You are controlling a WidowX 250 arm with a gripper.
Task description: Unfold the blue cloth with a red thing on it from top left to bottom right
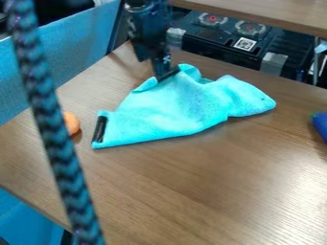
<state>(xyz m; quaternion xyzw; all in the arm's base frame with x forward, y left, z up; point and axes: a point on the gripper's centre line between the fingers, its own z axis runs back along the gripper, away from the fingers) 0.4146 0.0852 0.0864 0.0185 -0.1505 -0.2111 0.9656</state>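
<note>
the black two-finger gripper [163, 71] is at the upper edge of the light-blue fabric cloth [185, 107]; how far open it is, and whether it has hold of the fabric, cannot be told. a shallow or off-centre pinch could let the edge slip, while gripping two layers together would probably drag the whole cloth across the brown wood-grain table [217, 177]. the cloth lies rumpled there, its top edge puckered, its right end bulging and rounded, its left end flatter, with a narrow black strip [100, 128].
</note>
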